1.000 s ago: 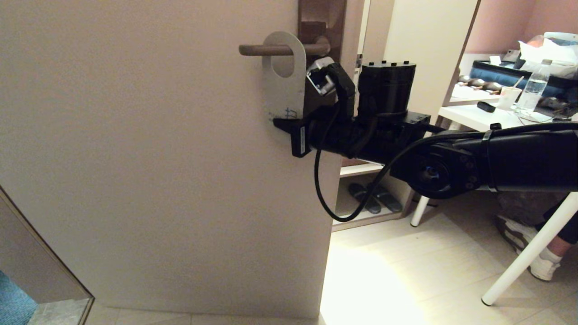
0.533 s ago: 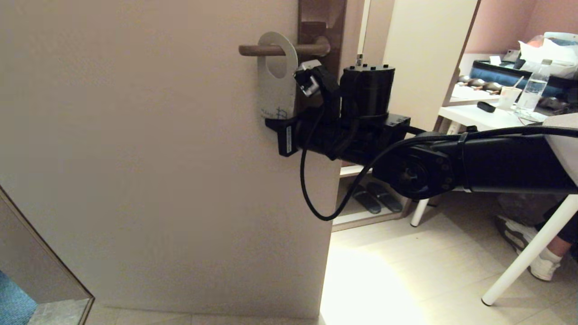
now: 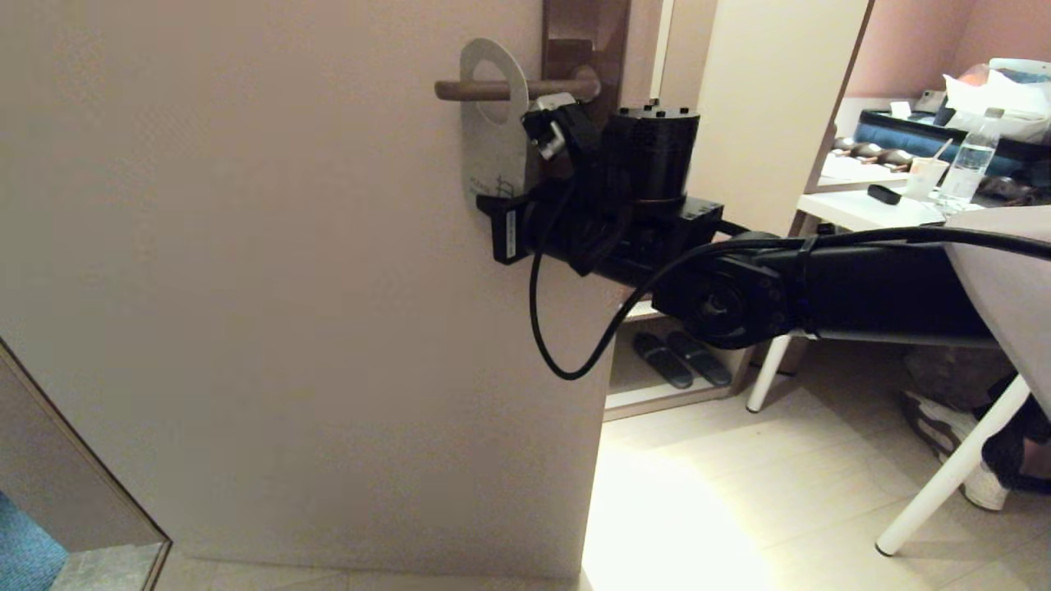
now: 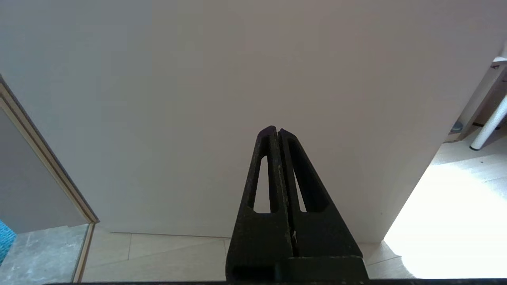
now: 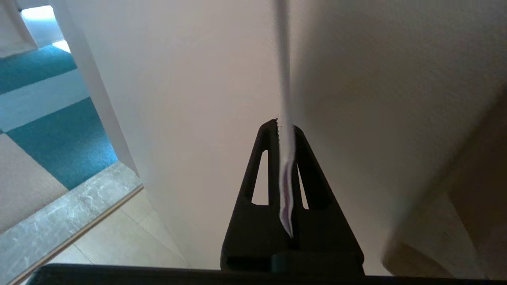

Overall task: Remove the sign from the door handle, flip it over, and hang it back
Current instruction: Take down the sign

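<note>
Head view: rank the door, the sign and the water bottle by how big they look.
1. Door, by far the largest.
2. Sign.
3. Water bottle, smallest, though it stands farther from the camera, so true size is unsure.

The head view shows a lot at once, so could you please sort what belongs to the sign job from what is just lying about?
Job: sign; door handle; right gripper, shut on the sign's lower edge.

Lying about: water bottle, cup, white table, slippers; left gripper, parked.
</note>
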